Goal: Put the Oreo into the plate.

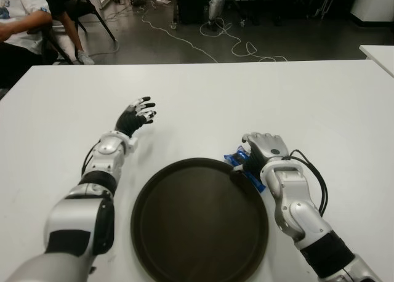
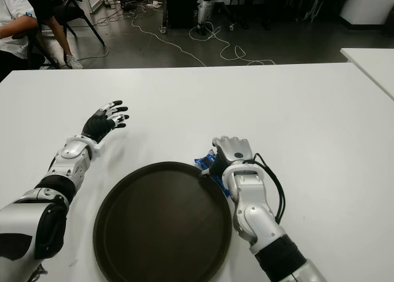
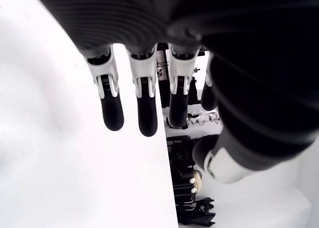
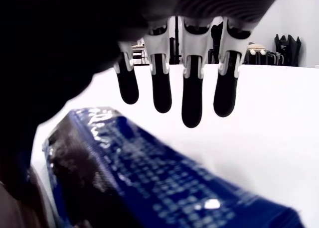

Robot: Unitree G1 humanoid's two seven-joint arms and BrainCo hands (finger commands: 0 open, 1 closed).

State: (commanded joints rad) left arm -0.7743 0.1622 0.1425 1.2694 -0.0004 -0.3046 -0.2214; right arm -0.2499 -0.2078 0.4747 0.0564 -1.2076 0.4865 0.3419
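The Oreo (image 1: 237, 158) is a blue packet lying on the white table, touching the right rim of the round dark plate (image 1: 197, 223). My right hand (image 1: 263, 148) hovers directly over the packet and hides most of it. In the right wrist view the packet (image 4: 149, 180) lies under the palm while the fingers (image 4: 192, 96) stretch straight out beyond it, not curled around it. My left hand (image 1: 140, 112) shows to the left of and beyond the plate, fingers spread and holding nothing.
A person (image 1: 24, 23) sits on a chair beyond the table's far left corner. Cables (image 1: 228, 36) run across the floor behind the far edge. A second white table (image 1: 378, 54) shows at the far right.
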